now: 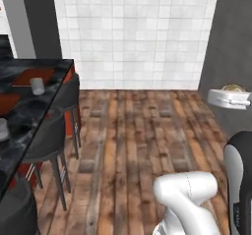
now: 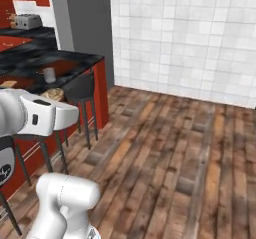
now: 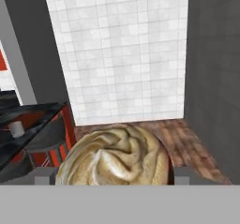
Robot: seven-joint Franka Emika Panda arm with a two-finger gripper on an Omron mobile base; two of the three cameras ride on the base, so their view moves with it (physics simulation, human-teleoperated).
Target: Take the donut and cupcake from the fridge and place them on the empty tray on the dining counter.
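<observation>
My gripper [image 3: 114, 175] is shut on the cupcake [image 3: 115, 155], whose swirled pale cream top sits between the two fingertips [image 3: 44, 175] close to the hand camera. From the left base view the hand [image 1: 229, 98] hangs at the right over the wooden floor, with the cupcake's tan top [image 1: 233, 88] just above it. The dining counter [image 1: 29, 111] of black marble runs along the left. On it lies a dark red-brown tray [image 1: 24, 76], and a second red-brown patch [image 1: 7, 103] lies nearer. I cannot tell which of them is bare. The donut and the fridge are out of view.
A grey cup [image 1: 37, 85] stands by the tray and another cup [image 1: 2, 129] nearer. Dark stools [image 1: 49, 140] line the counter's side. A white tiled wall [image 1: 133, 32] closes the far end, with a dark grey panel [image 1: 231, 42] at right. Wooden floor [image 1: 133, 135] lies open between.
</observation>
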